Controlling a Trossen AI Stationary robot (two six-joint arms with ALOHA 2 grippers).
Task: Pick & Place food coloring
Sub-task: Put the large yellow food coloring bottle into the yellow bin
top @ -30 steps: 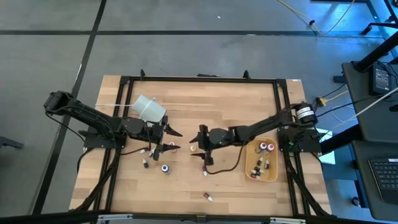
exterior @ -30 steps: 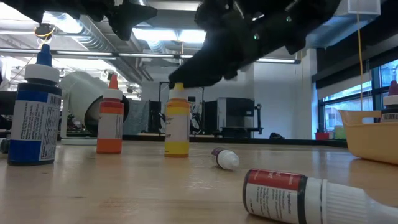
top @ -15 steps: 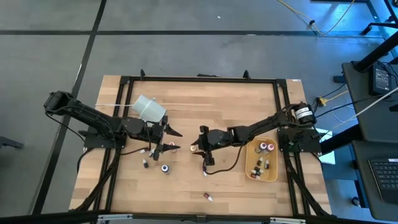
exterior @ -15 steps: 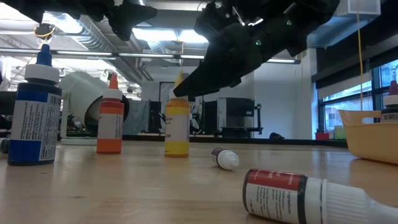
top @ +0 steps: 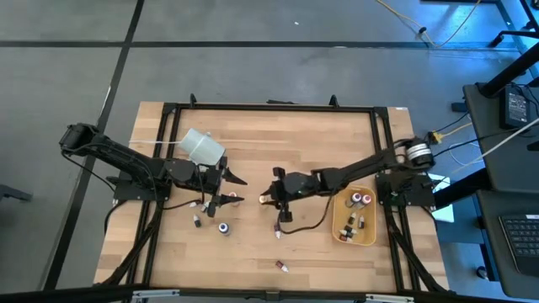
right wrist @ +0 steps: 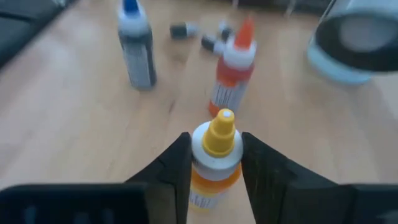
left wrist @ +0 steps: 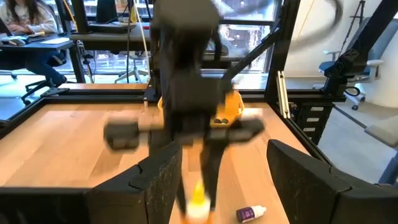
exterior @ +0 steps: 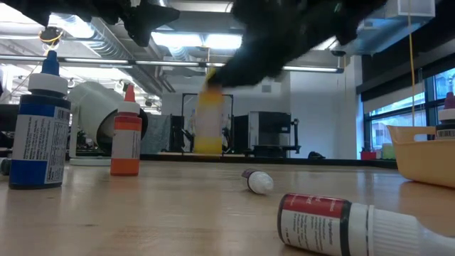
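One yellow bottle [right wrist: 214, 163] sits pinched between the right gripper [top: 271, 199] fingers at mid-frame of the overhead view, clear of the table, presumably bound for the tan tray [top: 370, 238] lower right. Left of centre, the left gripper [top: 236, 188] waits, jaws spread.

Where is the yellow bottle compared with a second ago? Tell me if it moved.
Yes. In the low view the yellow bottle, gripped by the right gripper, has lifted off the table and shifted away from the standing orange bottle.
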